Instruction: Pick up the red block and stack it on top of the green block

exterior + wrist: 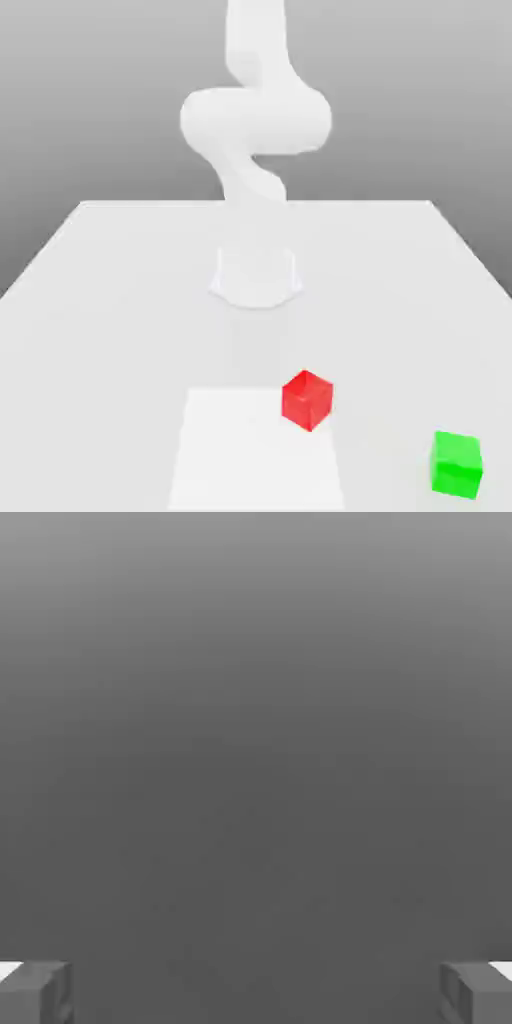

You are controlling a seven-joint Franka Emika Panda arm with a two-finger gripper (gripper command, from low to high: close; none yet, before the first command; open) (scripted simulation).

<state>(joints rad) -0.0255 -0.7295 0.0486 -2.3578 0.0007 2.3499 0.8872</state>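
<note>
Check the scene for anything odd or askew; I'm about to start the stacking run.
Nothing looks spilled or damaged. The bright-red cube sits turned, straddling the edge of the white square, though that needn't be a fault. The bright-green cube sits flat on the pale table.

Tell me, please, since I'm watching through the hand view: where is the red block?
Observer: In the exterior view, the red block sits at a far corner of the white square.
Operator: And the green one, is it under the red block yet?
Observer: No, the green block stands apart on the table, toward the exterior view's right, with nothing on top.
Operator: Which block is farther from the arm's base?
Observer: The green one; the red block lies nearer to the base.
</note>
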